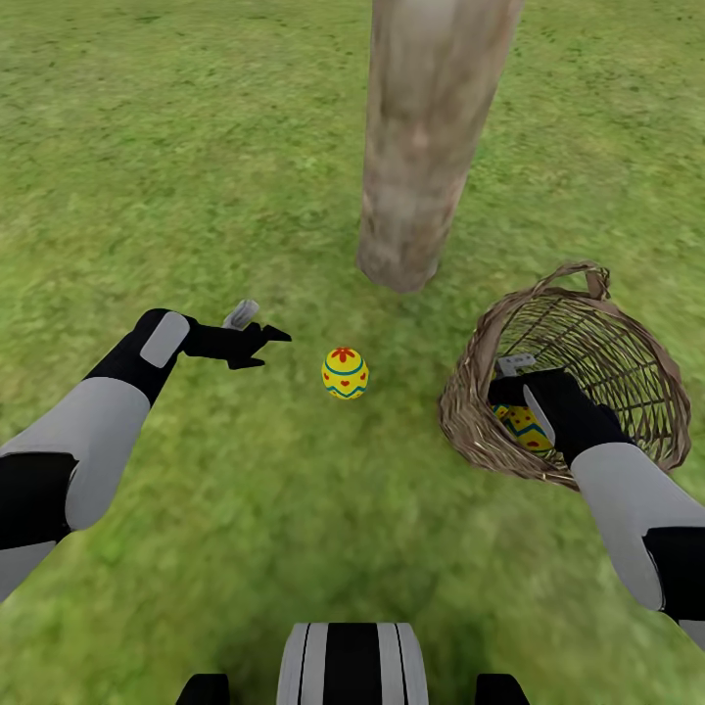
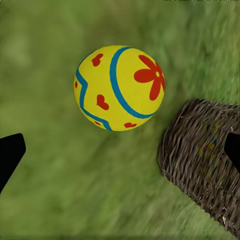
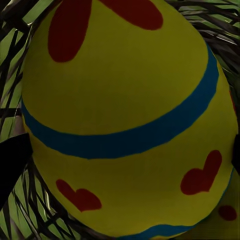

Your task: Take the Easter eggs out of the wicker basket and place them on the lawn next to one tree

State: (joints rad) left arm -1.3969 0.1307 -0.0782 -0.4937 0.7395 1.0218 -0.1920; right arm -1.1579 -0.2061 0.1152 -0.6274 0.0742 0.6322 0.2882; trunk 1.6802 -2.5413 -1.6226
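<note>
Right gripper (image 1: 517, 392) reaches into the wicker basket (image 1: 470, 431), jaws apart around an egg (image 3: 125, 115) (not clamped yet); closing off-centre could squirt it away. Left gripper (image 1: 257, 343) wide, empty; one egg (image 1: 345, 373) on lawn (image 1: 196, 176) near tree (image 1: 431, 147).

The lawn (image 1: 176, 147) was mottled green. Beside the pale grey-brown tree (image 1: 421, 147) trunk stood a bright yellow Easter egg (image 1: 345, 373) with blue bands, a blue zigzag, red hearts and a red flower. Right of that egg, the wicker basket (image 1: 470, 411) was brown-grey twig weave, holding another yellow egg (image 3: 125, 120) banded blue with red hearts.
</note>
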